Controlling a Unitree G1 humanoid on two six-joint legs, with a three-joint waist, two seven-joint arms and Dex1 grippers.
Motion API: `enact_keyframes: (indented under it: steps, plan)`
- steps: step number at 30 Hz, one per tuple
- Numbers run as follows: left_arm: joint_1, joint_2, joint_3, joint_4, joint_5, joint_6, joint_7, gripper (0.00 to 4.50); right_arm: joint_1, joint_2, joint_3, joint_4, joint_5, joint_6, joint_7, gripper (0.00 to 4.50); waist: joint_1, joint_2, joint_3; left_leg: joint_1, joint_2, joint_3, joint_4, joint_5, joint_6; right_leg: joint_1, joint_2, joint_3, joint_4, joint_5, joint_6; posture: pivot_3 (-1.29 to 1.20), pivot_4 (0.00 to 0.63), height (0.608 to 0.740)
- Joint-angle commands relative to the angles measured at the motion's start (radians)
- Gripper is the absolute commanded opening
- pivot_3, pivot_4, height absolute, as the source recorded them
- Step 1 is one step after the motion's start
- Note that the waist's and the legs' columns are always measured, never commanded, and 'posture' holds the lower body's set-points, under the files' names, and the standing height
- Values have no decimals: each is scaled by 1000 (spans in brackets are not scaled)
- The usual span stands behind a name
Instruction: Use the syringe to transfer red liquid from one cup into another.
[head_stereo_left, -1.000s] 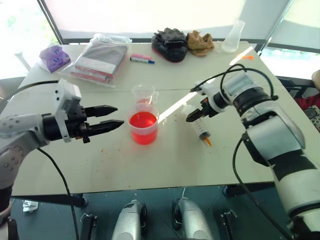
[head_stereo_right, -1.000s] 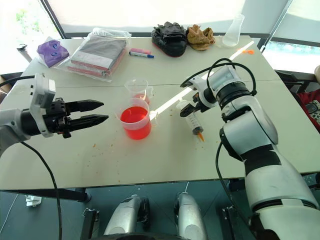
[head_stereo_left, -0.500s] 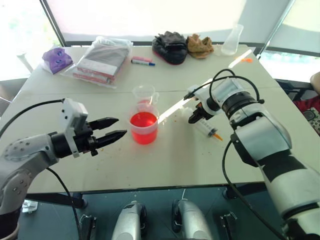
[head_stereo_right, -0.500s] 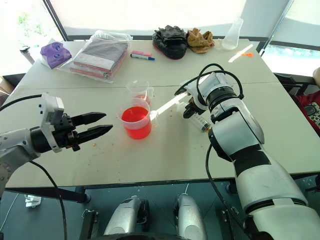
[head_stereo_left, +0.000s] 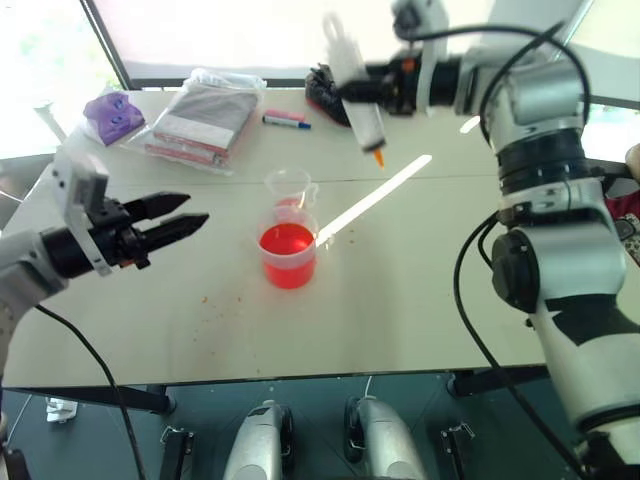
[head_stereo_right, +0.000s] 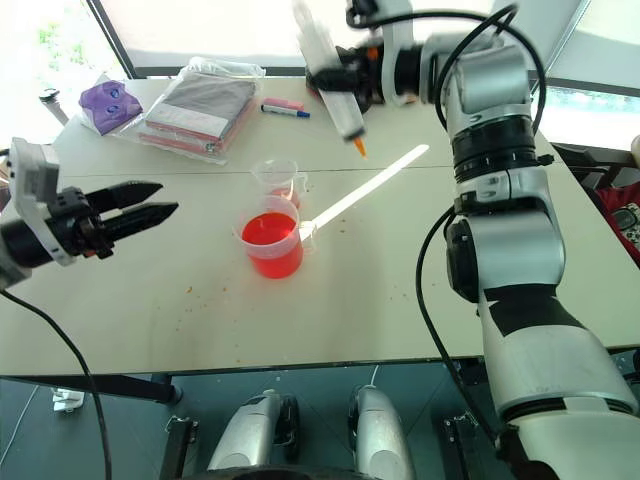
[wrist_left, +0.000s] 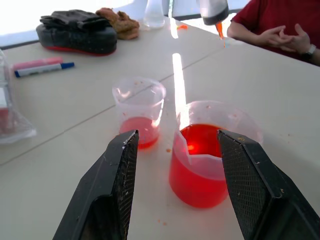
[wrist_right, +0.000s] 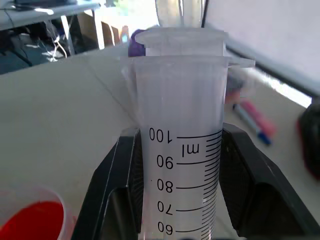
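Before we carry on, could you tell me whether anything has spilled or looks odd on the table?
Small orange-red specks dot the table beside the larger cup, like dried drips. Both cups stand upright; the smaller cup holds only a little red.

The syringe (wrist_right: 182, 150) carries the only readable print: black scale marks on its clear barrel with the numbers 100, 90, 80, 70 and 60 (the 60 just above the picture's edge), and "ml" beside the 100 line. The flat packet (head_stereo_left: 200, 115) on the surface may bear print, too small to read.
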Motion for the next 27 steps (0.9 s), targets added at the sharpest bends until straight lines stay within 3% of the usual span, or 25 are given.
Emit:
enact_keyframes:
  steps: [1,5,9,17,22,27]
  plan:
    - [-68,22,-34,87,63,-51,-43,2585,132,59,-58,-270,104,-18,-69,1493,2,0,0,0,0,0,0,0,0,1,0,0,0,0,0,0,150,740]
    - [-231,22,-104,191,124,-90,-63,2585,247,210,-112,-477,238,24,-201,1493,3,0,1,-2,-1,1,2,1,0,-2,-1,0,0,0,0,0,150,740]
    - [-422,21,-155,282,134,-80,-109,2585,325,311,-79,-566,269,18,-289,1493,1,0,1,-2,0,0,2,4,-5,-2,0,0,2,0,0,0,150,740]
    - [-726,-22,-243,460,173,-87,-205,2585,407,370,-20,-611,319,36,-357,1493,0,-1,1,-2,-1,0,2,1,-1,-1,-1,0,1,0,0,0,150,740]
    - [-822,-71,-269,525,195,-90,-245,2585,463,375,17,-609,324,28,-369,1493,-1,-1,1,-2,-1,0,2,1,-1,-1,0,0,2,0,0,0,150,740]
    - [-825,-116,-289,538,229,-112,-284,2585,502,376,44,-616,327,29,-378,1493,-1,-1,1,-2,-1,0,2,1,-1,-1,0,0,2,0,0,0,150,740]
